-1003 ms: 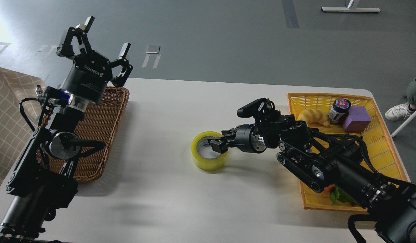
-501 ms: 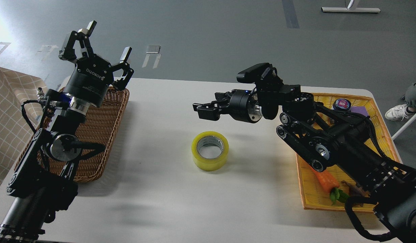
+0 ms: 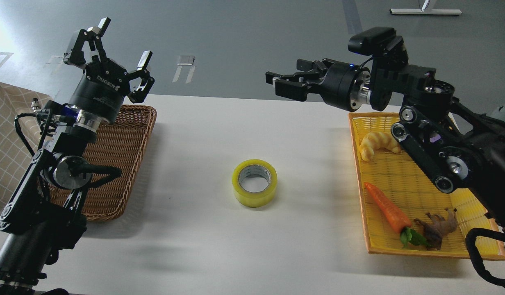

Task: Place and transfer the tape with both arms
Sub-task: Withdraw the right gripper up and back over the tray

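Note:
The yellow tape roll (image 3: 255, 182) lies flat on the white table (image 3: 203, 229), near its middle, with its grey-white core facing up. My right gripper (image 3: 283, 81) is open and empty, raised high above the table's far edge, up and to the right of the tape. My left gripper (image 3: 115, 43) is open and empty, raised above the far end of the brown wicker basket (image 3: 113, 164), far left of the tape.
A yellow tray (image 3: 400, 180) at the right holds a pale croissant (image 3: 375, 143), an orange carrot (image 3: 387, 211) and a small brown toy animal (image 3: 439, 227). A checked cloth (image 3: 6, 135) lies at the far left.
My right gripper let go of the tape, then rose and drew back to the right. The tape stays where it was. My left gripper shifted slightly left.

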### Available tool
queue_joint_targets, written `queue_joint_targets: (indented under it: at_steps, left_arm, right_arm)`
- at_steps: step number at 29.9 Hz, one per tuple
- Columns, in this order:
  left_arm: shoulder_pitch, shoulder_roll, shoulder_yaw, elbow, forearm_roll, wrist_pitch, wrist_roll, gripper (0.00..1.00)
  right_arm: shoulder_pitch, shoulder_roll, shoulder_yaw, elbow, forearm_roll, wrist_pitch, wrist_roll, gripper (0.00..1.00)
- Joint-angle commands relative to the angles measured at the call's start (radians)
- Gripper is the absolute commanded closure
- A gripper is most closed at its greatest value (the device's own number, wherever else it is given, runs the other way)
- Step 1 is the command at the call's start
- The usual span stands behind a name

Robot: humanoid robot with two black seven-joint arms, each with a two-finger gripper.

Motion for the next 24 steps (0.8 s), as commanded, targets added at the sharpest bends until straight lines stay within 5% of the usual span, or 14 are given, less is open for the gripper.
queue_joint_targets:
  at_steps: [1,18,24]
  left_arm:
    - [-0.002,0.002,0.001,0.001,0.002,0.002,0.001,0.02]
    - [-0.005,-0.009,0.028,-0.011,0.015,0.005,0.001,0.02]
    - [-0.017,-0.059,0.051,-0.013,0.148,0.034,-0.049,0.02]
  right_arm:
    - [-0.058,-0.077,0.076,0.06,0.185,0.0,0.0,0.0]
    - [-0.297,-0.063,0.414,0.15,0.849,-0.039,-0.001,0.0]
    - [-0.379,-0.006,0.437,0.15,1.03,-0.09,-0.003,0.0]
